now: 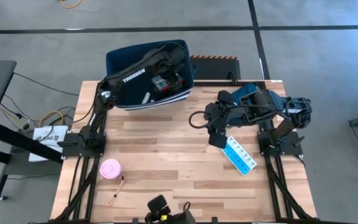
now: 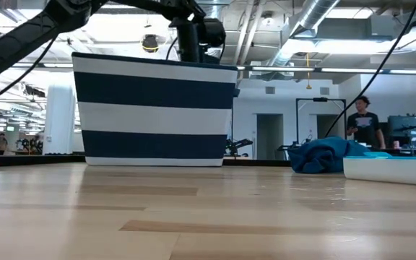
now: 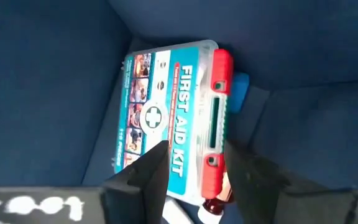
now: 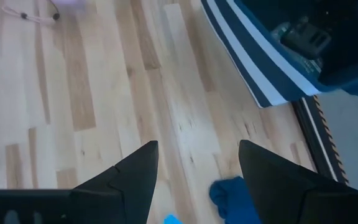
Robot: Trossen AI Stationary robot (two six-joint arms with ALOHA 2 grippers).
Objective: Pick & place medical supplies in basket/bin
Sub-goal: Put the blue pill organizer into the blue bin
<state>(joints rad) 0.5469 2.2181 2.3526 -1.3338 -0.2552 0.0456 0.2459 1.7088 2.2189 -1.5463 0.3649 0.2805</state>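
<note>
Striped basket (image 2: pixel 154 115) stands beyond blue cloth (image 2: pixel 327 155).

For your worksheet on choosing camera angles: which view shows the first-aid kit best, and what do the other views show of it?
The left wrist view: the first-aid kit fills it, label readable, lying in the bin below the open left gripper. The high view shows it only as a small patch under the arm. The low and right wrist views do not show it clearly.

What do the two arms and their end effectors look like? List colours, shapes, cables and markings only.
Both arms are dark, near-black, jointed links. The left arm carries white TROSSEN lettering along one link. The right arm has a black cable looping beside it. The left end effector and the right end effector each have two matte black, wedge-shaped fingers tapering to a tip. White lettering shows on the left wrist's body.
</note>
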